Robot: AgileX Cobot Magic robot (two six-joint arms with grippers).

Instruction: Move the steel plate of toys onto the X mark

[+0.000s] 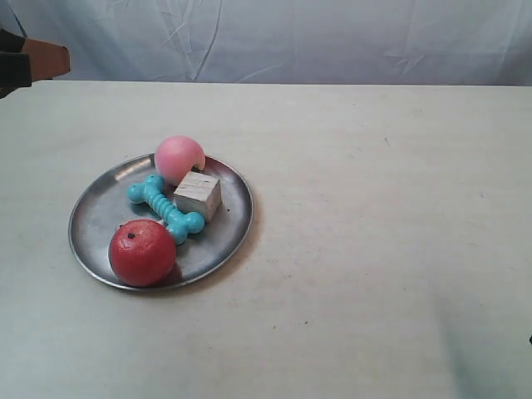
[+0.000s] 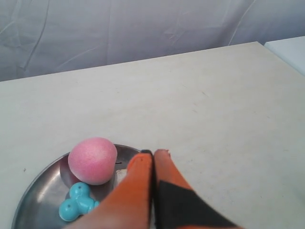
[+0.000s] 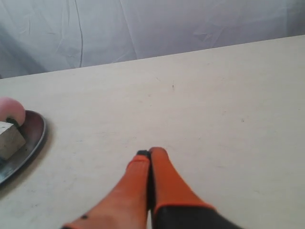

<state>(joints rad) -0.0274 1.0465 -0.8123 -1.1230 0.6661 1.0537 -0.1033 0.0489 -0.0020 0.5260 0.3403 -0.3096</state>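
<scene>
The steel plate (image 1: 98, 208) lies on the table's left half. On it sit the red apple (image 1: 142, 252), the pink ball (image 1: 179, 159), the turquoise dog-bone (image 1: 165, 208) and the wooden cube (image 1: 198, 194). My left gripper (image 2: 153, 152) is shut and empty, hanging high beyond the plate's left side, clear of the ball (image 2: 92, 160). In the exterior view only part of it (image 1: 37, 58) shows, at the top left corner. My right gripper (image 3: 150, 152) is shut over bare table, away from the plate (image 3: 34, 137). A faint dark mark (image 3: 173, 87) could be the X mark; its shape is too small to tell.
The pale table (image 1: 374, 249) stretches wide to the right of the plate. A wrinkled white cloth backdrop (image 1: 291, 37) hangs behind the far edge. The table's corner (image 2: 261, 44) shows in the left wrist view.
</scene>
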